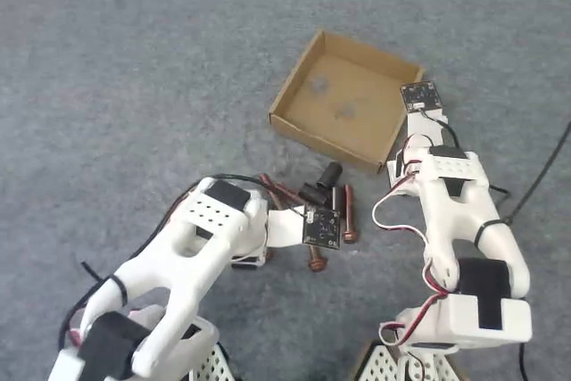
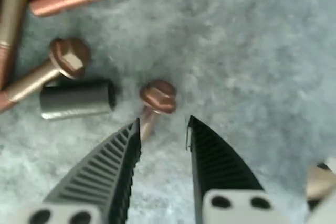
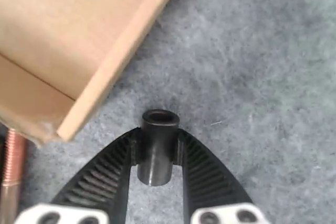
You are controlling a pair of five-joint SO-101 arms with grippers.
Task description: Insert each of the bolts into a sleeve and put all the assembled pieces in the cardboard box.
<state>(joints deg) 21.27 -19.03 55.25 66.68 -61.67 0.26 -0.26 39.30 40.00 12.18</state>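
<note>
Two risks: your open left hand (image 2: 164, 121) may roll the bolt (image 2: 157, 97) aside on closing, and the sleeve (image 3: 156, 158) pinched in your right hand (image 3: 157, 135) may twist.

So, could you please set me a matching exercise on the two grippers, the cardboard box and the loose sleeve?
1 left gripper
2 right gripper
3 cardboard box
4 loose sleeve

a shut on a dark sleeve
b on its side among bolts
c open over a bolt
d tan, open-topped

Pairs: 1c, 2a, 3d, 4b.
</note>
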